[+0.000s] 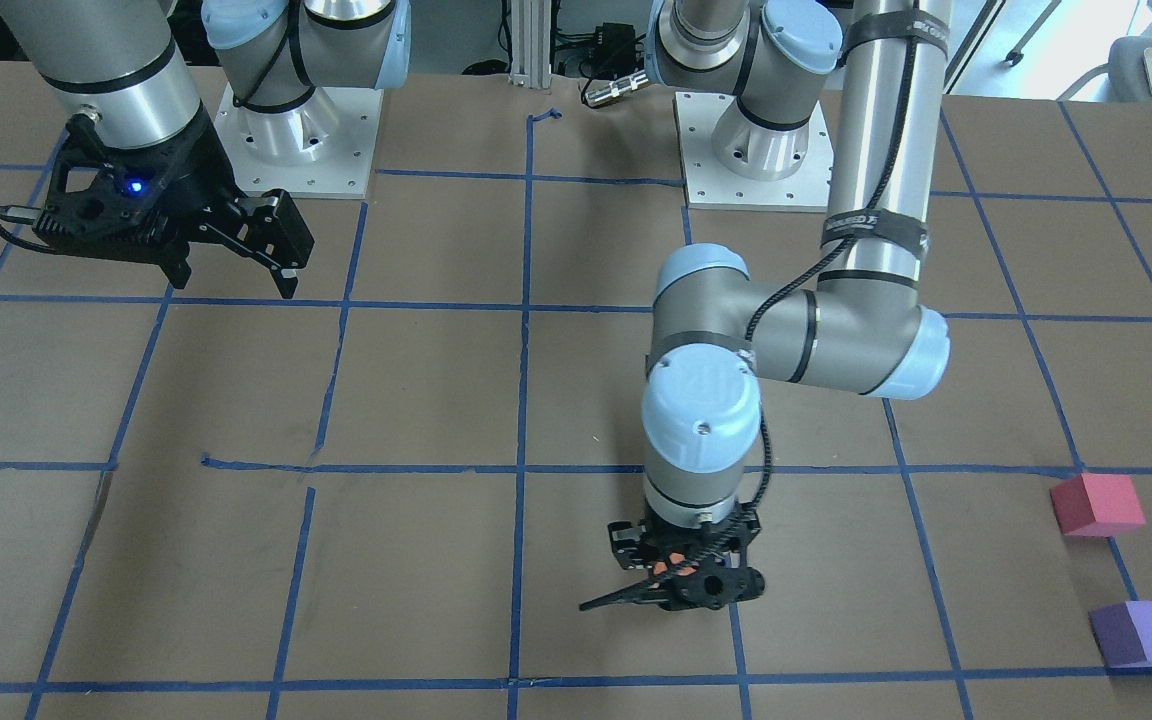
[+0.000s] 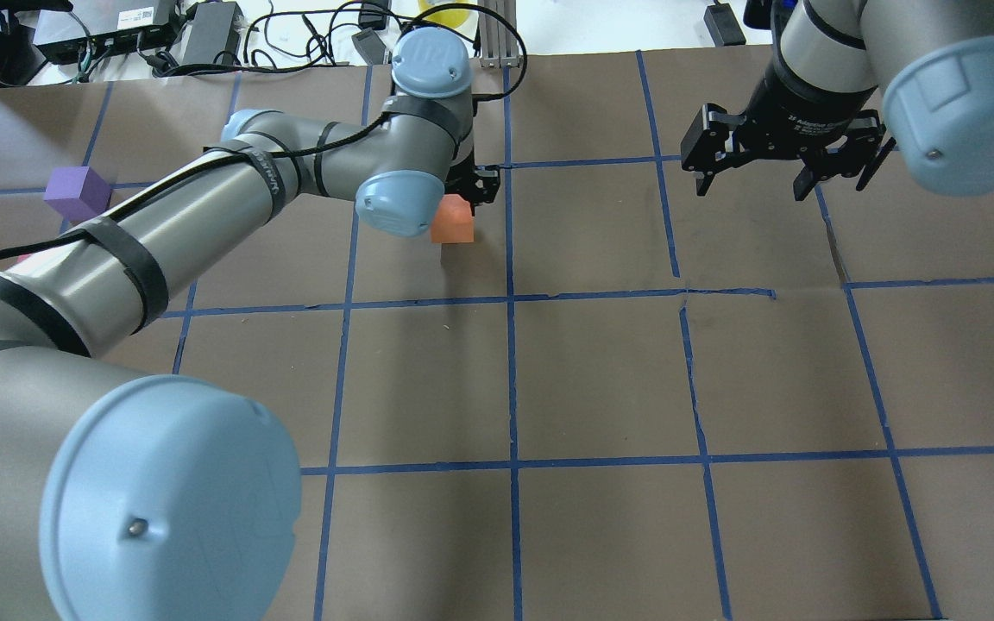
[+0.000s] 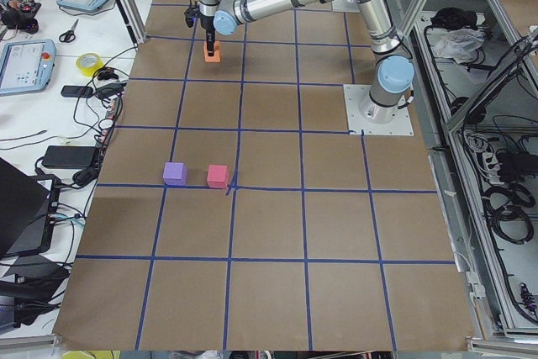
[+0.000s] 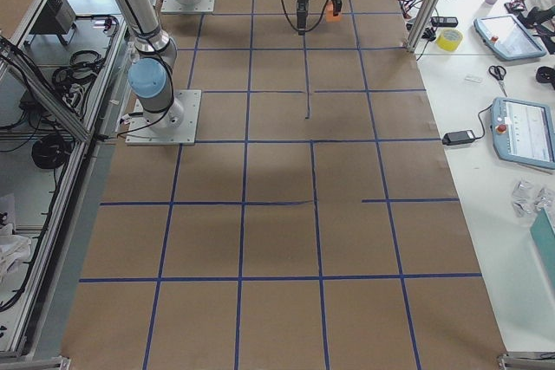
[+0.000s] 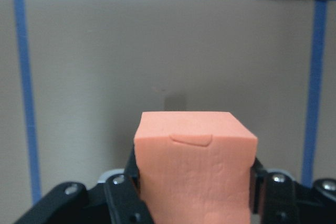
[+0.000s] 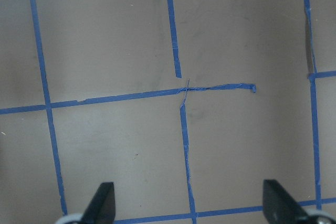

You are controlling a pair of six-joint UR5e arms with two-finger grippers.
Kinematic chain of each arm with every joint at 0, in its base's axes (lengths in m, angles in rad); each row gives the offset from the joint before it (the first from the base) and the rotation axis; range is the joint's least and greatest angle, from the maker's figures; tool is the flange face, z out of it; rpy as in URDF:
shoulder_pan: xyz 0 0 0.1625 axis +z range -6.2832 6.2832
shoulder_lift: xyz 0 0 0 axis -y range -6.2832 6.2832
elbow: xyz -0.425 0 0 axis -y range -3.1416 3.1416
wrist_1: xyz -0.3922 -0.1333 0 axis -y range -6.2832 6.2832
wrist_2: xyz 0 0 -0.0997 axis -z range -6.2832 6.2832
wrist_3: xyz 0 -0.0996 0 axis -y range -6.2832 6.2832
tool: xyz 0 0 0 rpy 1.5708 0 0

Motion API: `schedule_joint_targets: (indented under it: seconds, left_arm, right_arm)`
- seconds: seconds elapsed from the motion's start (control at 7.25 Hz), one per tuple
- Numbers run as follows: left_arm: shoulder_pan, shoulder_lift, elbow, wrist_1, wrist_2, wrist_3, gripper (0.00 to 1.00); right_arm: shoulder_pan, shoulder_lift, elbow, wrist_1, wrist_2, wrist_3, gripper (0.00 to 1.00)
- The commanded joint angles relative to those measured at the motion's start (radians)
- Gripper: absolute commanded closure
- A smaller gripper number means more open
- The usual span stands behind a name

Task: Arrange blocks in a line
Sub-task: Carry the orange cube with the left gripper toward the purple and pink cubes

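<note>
While your left claw (image 2: pixel 473 185) holds the matte orange foam cube (image 5: pixel 195 171) aloft for lining up, your right claw (image 6: pixel 190 203) hangs wide.

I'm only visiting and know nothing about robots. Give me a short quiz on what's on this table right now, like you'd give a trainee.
1. Fill in: on the table, beside the purple block, lies a ___ block.
2. The left gripper grips: A the orange block; B the purple block; C nothing.
3. True or false: the right gripper is open and empty.

Key: 1 the pinkish-red block; 2 A; 3 true.
</note>
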Motion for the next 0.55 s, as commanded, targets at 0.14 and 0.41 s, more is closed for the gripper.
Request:
schedule_joint_targets:
  seconds: [0.14, 0.41]
  left_arm:
    - [0.246, 0.104, -0.040, -0.019, 0.046, 0.287, 0.79]
    - [0.415, 0.112, -0.027, -0.010, 0.043, 0.519, 0.88]
  right_arm:
    - [-0.001, -0.005, 0.009, 0.004, -0.018, -0.012, 0.00]
    - [-0.001, -0.005, 0.009, 0.007, -0.018, -0.014, 0.00]
